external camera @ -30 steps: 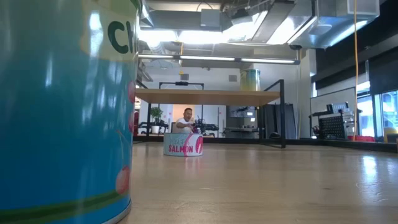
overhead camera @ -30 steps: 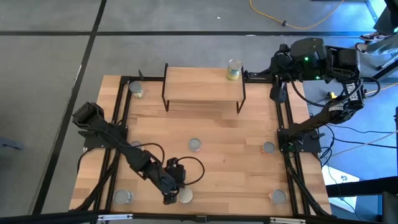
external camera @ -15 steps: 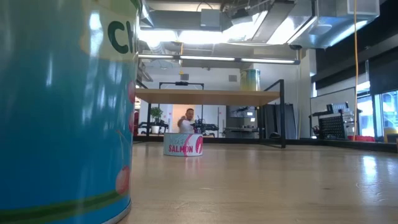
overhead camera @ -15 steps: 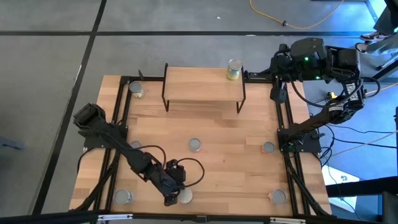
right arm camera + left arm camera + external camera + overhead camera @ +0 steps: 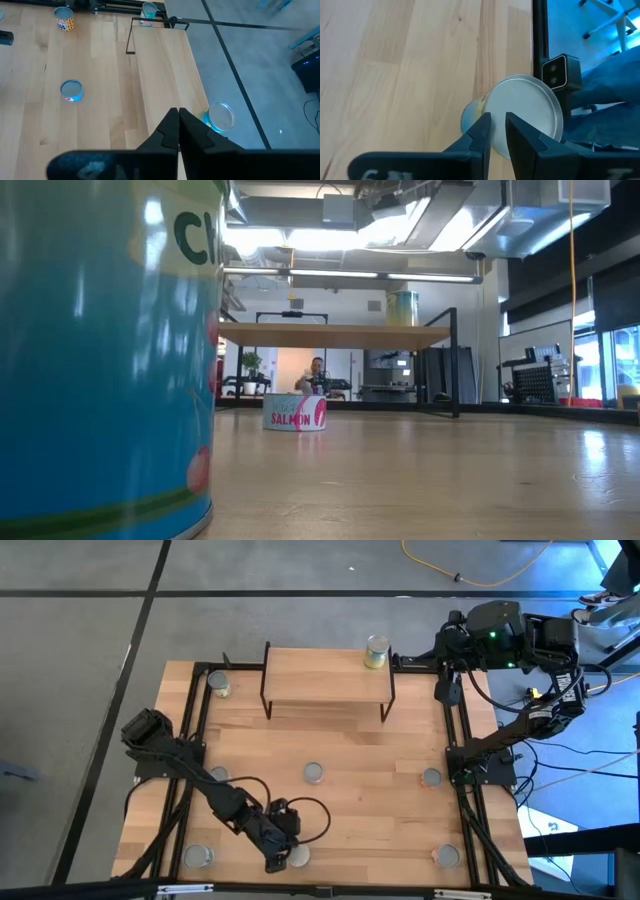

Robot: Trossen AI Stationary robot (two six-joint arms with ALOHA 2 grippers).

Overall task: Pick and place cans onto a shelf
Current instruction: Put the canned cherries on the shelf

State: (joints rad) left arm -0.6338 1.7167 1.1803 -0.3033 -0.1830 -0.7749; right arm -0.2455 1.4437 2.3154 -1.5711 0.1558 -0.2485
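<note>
Wooden tabletop point(image 5: 350, 755) under an office ceiling; shelf point(image 5: 325, 677) with one can point(image 5: 376, 651). Left end effector point(image 5: 277, 862), fingers slightly apart, now nearer the front-edge can point(image 5: 297, 856), seemingly not gripping. Right end effector point(image 5: 176, 120) closed, parked.

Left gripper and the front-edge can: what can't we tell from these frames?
- Left gripper: fingers nearly together above the can; contact can't be told. In the high view the arm covers it.
- That can's label: low view cuts it off at the picture's edges; only "C" shows.
- Can on the shelf: label too small in the low view.
- Right gripper: shut, holding nothing.
</note>
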